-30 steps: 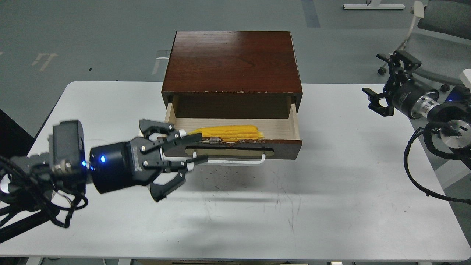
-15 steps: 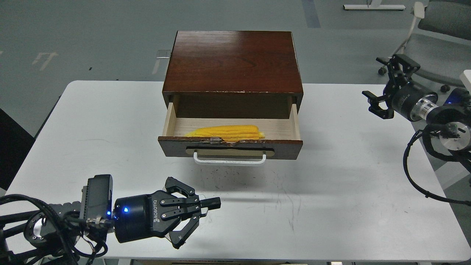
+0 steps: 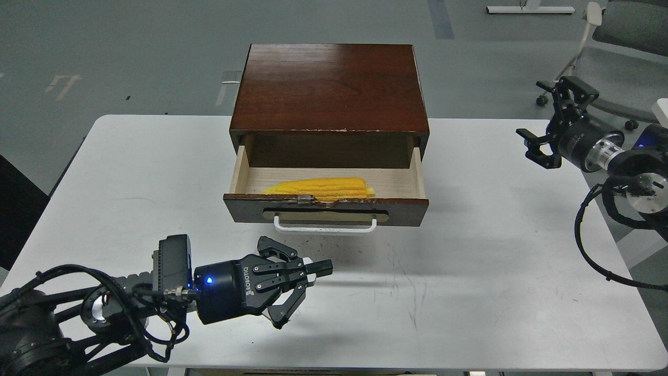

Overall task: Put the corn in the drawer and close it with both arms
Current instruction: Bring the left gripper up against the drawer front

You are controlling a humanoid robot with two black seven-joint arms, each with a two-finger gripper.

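Note:
The yellow corn [image 3: 321, 188] lies lengthwise inside the open drawer [image 3: 407, 210], just behind its dark brown front with the white bar handle [image 3: 324, 228]. The drawer is pulled out of the brown cabinet [image 3: 329, 89]. My left gripper [image 3: 307, 293] is closed and empty, high over the table in front of the drawer's left half, pointing right, clear of the handle. My right gripper [image 3: 547, 119] is open and empty, held high at the table's far right edge, well away from the drawer.
The white table [image 3: 469, 292] carries only the cabinet. A grey wheeled chair [image 3: 621, 36] stands beyond the right arm. Black cables [image 3: 600, 250] hang from the right arm over the table's right edge.
My left gripper dropped from beside the drawer's left front down to the table's front, then shifted right and a little towards the drawer. The corn, the drawer and the right arm have hardly moved.

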